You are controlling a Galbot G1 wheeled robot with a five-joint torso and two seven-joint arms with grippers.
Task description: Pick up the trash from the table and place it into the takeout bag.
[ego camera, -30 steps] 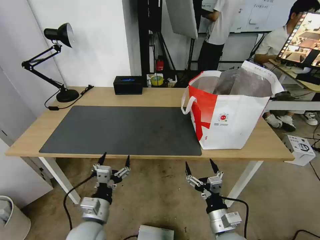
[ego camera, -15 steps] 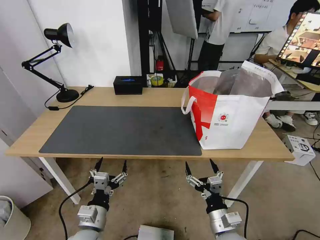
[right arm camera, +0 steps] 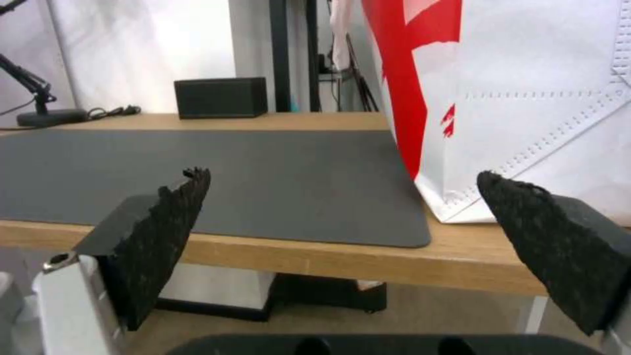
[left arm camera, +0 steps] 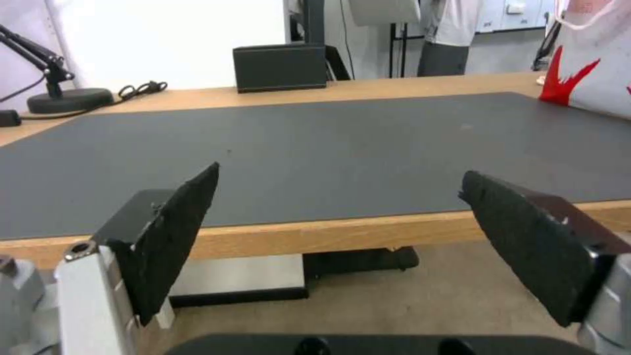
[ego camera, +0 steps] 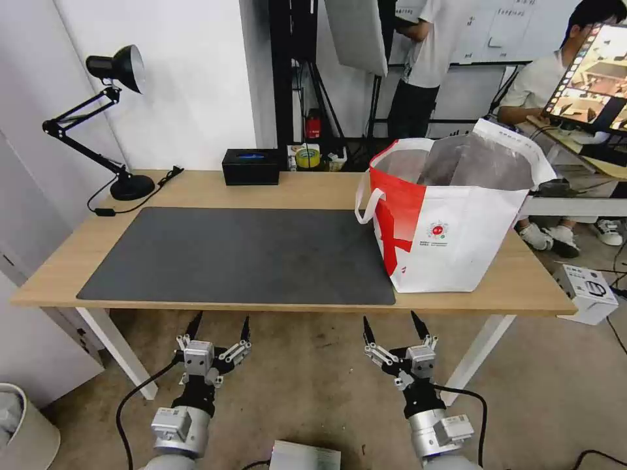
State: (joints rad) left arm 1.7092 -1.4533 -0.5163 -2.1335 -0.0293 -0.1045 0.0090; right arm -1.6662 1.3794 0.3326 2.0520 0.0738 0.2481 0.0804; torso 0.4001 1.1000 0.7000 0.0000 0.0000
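Note:
The takeout bag (ego camera: 457,235), white and red with a foil lining, stands open on the right end of the table (ego camera: 313,189), beside the dark grey mat (ego camera: 241,254). The trash is out of view; the mat's surface is bare. My left gripper (ego camera: 221,320) hangs open below the table's front edge, in front of the mat's middle, with nothing between its fingers. My right gripper (ego camera: 390,320) is open too, below the edge near the mat's right corner. The left wrist view looks past the left gripper (left arm camera: 338,175) over the mat; the right wrist view has the right gripper (right arm camera: 342,175) facing the bag (right arm camera: 526,98).
A black tissue box (ego camera: 251,166) sits at the table's back edge, and a black desk lamp (ego camera: 124,186) with its cable at the back left corner. On the floor are a white box (ego camera: 588,290) to the right and a pale bin (ego camera: 19,424) to the left.
My left gripper has dropped a little lower, away from the table's edge, still open. The right gripper and the bag have not moved.

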